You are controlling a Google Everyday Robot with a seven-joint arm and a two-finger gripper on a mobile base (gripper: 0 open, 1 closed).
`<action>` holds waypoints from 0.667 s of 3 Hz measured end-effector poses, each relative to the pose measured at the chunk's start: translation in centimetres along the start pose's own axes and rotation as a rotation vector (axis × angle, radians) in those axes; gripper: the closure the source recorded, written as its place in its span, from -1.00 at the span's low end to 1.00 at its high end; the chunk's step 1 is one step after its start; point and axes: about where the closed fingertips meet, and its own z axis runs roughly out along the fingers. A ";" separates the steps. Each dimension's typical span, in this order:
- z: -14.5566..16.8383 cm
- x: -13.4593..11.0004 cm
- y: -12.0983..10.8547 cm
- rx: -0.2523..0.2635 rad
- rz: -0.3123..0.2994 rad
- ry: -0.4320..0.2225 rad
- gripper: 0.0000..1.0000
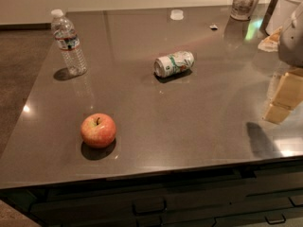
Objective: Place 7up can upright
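Note:
The 7up can (pixel 174 64), white and green with silver ends, lies on its side near the middle of the dark grey table (pixel 189 126), its silver end facing left. My gripper (pixel 283 102) hangs at the right edge of the view, tan-coloured below a white arm part, above the table's right side. It is well to the right of the can, nearer the front edge, and holds nothing that I can see. Its shadow falls on the table below it.
A clear plastic water bottle (pixel 69 44) stands at the back left. A red apple (pixel 98 130) sits front left. A white cap (pixel 176 14), a jar (pixel 245 1) and a white container (pixel 289 6) stand along the back edge. Drawers (pixel 149 205) run below the front edge.

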 end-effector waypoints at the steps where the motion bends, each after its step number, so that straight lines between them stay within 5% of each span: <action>1: 0.0 0.0 0.0 0.000 0.000 0.000 -1.00; 2: 0.0 -0.3 -0.8 0.016 -0.027 -0.001 -1.00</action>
